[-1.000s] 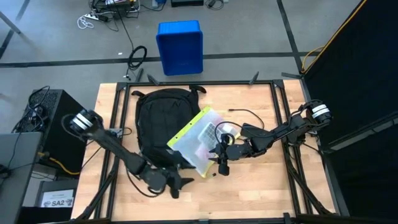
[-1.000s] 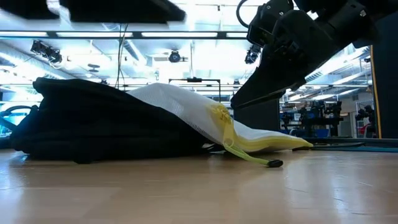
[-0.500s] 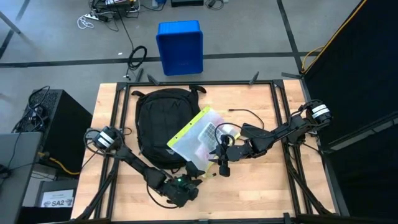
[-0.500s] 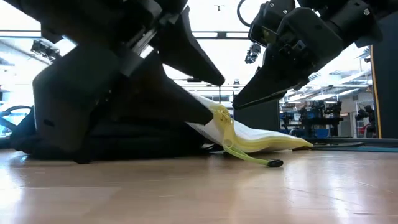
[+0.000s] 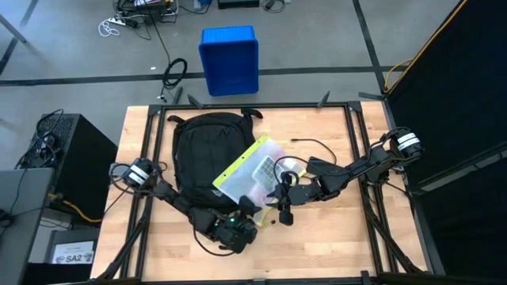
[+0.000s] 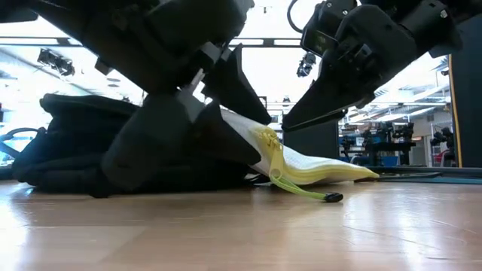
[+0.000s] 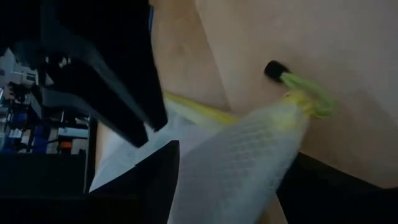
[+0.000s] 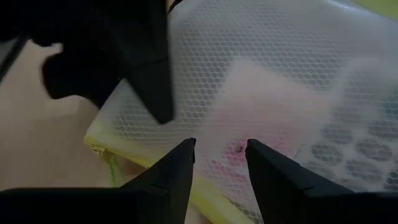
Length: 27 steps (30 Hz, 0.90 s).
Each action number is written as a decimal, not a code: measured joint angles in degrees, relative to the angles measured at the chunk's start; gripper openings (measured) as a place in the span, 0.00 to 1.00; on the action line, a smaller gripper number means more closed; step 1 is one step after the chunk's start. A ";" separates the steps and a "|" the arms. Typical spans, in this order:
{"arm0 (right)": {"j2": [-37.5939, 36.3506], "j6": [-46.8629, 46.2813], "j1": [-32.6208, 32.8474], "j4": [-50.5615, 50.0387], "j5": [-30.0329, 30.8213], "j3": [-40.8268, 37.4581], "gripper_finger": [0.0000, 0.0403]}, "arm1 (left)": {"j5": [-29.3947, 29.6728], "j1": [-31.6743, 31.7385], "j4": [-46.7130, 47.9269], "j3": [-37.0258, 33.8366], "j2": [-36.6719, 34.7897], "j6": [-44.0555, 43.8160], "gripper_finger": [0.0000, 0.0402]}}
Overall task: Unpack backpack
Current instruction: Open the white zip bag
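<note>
The black backpack (image 5: 204, 150) lies flat at the table's middle left. A white mesh pouch (image 5: 252, 178) with yellow edging sticks out of its right side, leaning on it, with its yellow pull cord (image 6: 312, 192) on the wood. My left gripper (image 5: 249, 208) is open at the pouch's near corner (image 7: 249, 155), one finger on each side of it. My right gripper (image 8: 221, 163) is open a little and hovers above the pouch's right part, clear of it in the low view (image 6: 290, 124). My left gripper comes slanting down from the table's near left, and its fingers (image 7: 158, 183) stand on either side of the pouch's near corner (image 7: 205, 180). Whether they touch the mesh I cannot tell. The pouch still leans on the backpack.
A blue bin (image 5: 229, 59) stands on the floor beyond the far edge. A black cable (image 5: 313, 146) lies on the table behind the right arm. Black frame rails (image 5: 358, 158) run along the table's sides. Bare wood (image 5: 325, 245) lies near the front right.
My left gripper has swung from beside the backpack's near end toward the pouch's near corner, sinking and rolling as it went, and now fills the left of the low view. The pouch and backpack have stayed put.
</note>
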<state>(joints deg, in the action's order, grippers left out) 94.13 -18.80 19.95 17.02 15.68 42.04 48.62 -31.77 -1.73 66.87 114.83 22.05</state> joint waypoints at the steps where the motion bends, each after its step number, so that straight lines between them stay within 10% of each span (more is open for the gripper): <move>1: 0.00 -0.31 0.15 0.00 -0.81 0.00 0.31 | -0.03 0.13 -0.14 0.00 0.00 0.04 0.51; 14: 0.00 -2.07 5.75 0.04 -5.46 0.00 0.28 | -0.95 1.05 -0.25 0.00 0.00 0.21 0.03; 27: 0.00 -5.28 6.89 -0.13 -3.25 0.00 0.41 | 1.82 3.63 -9.21 -0.02 0.00 0.26 0.00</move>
<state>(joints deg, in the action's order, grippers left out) 94.13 -24.08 26.85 16.88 12.43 42.04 50.44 -28.14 -10.94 66.85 114.83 22.32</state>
